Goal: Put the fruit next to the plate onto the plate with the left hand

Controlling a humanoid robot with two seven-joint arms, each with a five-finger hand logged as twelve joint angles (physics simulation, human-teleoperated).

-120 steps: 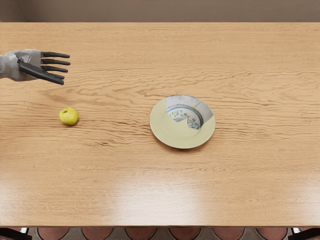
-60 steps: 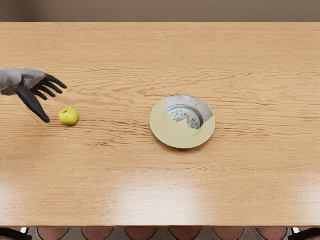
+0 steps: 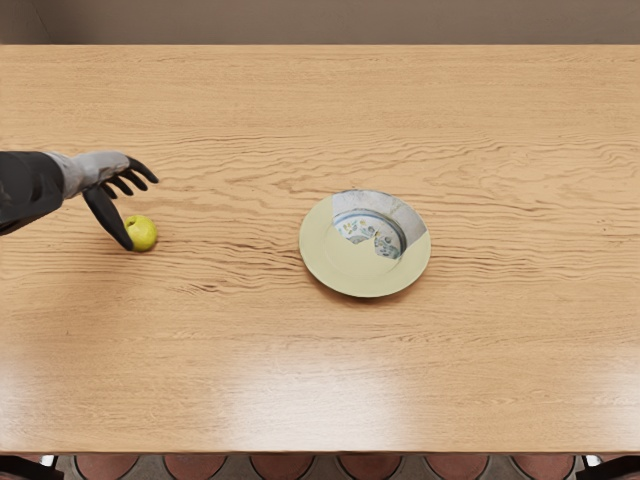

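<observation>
A small yellow-green fruit [image 3: 142, 232] lies on the wooden table, well to the left of the plate [image 3: 340, 262]. The plate is pale yellow with a shiny patterned centre and nothing on it. My left hand [image 3: 124, 197] reaches in from the left edge and hovers right over the fruit's upper left side. Its dark fingers are spread open, the thumb pointing down along the fruit's left side and partly covering it. I cannot tell whether the thumb touches the fruit. The right arm does not show.
The wooden table [image 3: 320, 380] fills the view, with its far edge against a brown wall and its near edge at the bottom. A broad stretch of bare wood lies between fruit and plate.
My left hand has come down and to the right, from above and left of the fruit to right against it, fingers turning downward. Fruit and plate have not moved.
</observation>
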